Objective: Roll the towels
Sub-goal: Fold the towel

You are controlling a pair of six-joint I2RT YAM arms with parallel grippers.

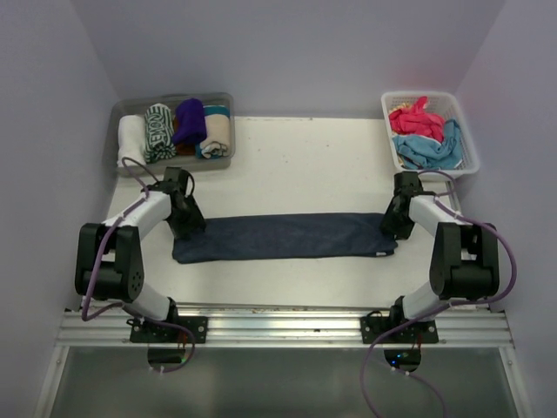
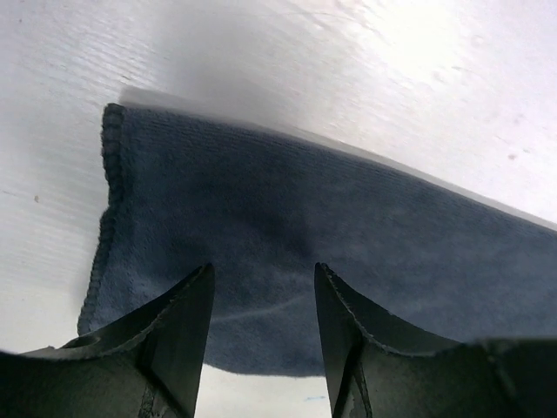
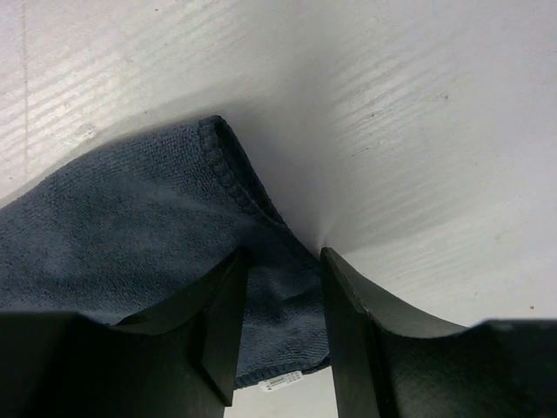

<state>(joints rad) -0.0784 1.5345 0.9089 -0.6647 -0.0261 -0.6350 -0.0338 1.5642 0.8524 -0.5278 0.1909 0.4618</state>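
**Inspector A:** Are the left arm (image 1: 148, 214) and right arm (image 1: 431, 212) showing white links and black joints?

**Inspector B:** Confirmed; purple cables (image 1: 96, 252) are trailing along each, and the left claw (image 2: 264, 283) and right claw (image 3: 284, 261) are showing black fingers.

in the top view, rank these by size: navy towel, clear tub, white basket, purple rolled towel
1. navy towel, largest, spread out long
2. clear tub and white basket: too alike to rank
3. purple rolled towel, smallest

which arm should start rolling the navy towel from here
Left, probably: the left jaws hang open squarely over one end of the navy towel, while the right jaws straddle its corner, one over the table. The tub of rolled towels is also on the left.
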